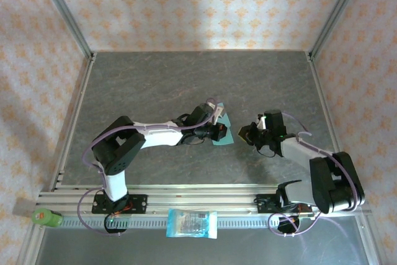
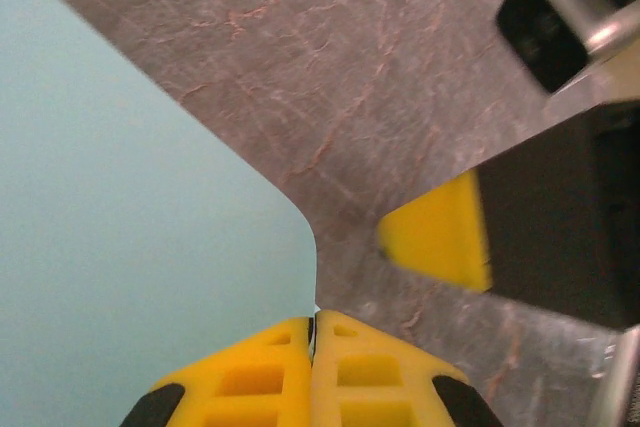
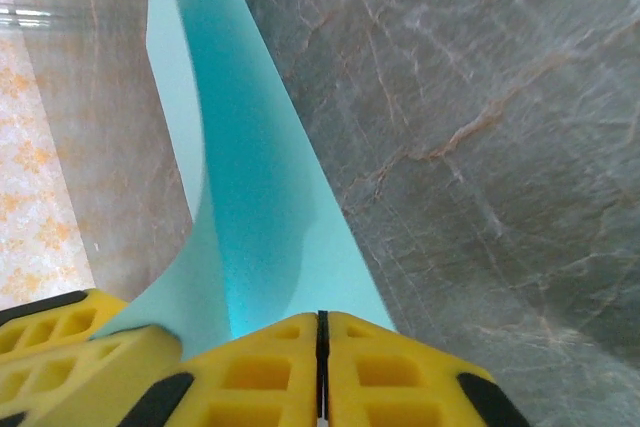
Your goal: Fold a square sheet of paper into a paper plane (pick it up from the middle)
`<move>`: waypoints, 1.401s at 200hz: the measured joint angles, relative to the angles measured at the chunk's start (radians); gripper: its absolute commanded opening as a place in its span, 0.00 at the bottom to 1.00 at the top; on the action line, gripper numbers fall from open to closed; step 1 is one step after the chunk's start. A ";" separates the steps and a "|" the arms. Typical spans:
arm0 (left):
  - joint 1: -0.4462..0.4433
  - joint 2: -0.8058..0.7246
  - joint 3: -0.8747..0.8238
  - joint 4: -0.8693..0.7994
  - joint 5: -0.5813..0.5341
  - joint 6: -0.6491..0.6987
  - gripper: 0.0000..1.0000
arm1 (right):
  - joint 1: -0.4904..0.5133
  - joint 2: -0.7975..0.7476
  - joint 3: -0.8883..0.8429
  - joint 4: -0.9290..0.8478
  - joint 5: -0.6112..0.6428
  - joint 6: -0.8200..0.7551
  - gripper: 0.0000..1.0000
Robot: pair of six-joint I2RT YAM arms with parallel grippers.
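- Near the middle of the grey stone-patterned table (image 1: 155,85) lies the light teal-blue square sheet of paper (image 1: 224,120), thin and already partly folded, with part of it raised off the surface.
- Seen from above, its visible long axis runs roughly from the near edge toward the far wall. It is a short strip showing on either side of the left arm's wrist.
- From the right wrist camera the paper (image 3: 250,177) rises as a narrow creased band that tapers away from the lens, so its slim end points away from the right arm. Whether that end is a finished nose, I cannot tell.
- From the left wrist camera the sheet (image 2: 130,227) is a broad pale field on the left, and its rounded corner comes down to the seam between the yellow fingers.
- The left gripper (image 1: 217,131) sits right on the sheet and is the nearer tool. Its jaws (image 2: 314,372) are pressed together, and I judge they pinch the paper's corner.
- The right gripper (image 1: 244,133) is just beside the sheet, so the paper lies to its left. Its jaws (image 3: 320,367) are clenched tight.
- The right gripper's yellow fingertip (image 2: 440,242) has bare table between it and the paper's edge, so I cannot tell that it grips anything.
- The coming crease likely depends on this sideways gap: the right arm would need to travel left, across the paper's long axis.
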 measured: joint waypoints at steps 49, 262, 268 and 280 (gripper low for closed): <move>0.000 0.006 -0.018 0.064 0.022 -0.115 0.00 | 0.063 0.068 0.001 0.067 -0.010 0.048 0.02; 0.001 0.054 -0.018 -0.033 -0.087 -0.058 0.00 | 0.094 0.247 0.082 0.080 0.029 -0.023 0.00; 0.001 0.055 -0.018 -0.038 -0.092 -0.051 0.00 | 0.094 0.247 0.082 0.079 0.029 -0.025 0.00; 0.001 0.055 -0.017 -0.047 -0.107 -0.042 0.00 | 0.094 0.247 0.082 0.079 0.029 -0.028 0.00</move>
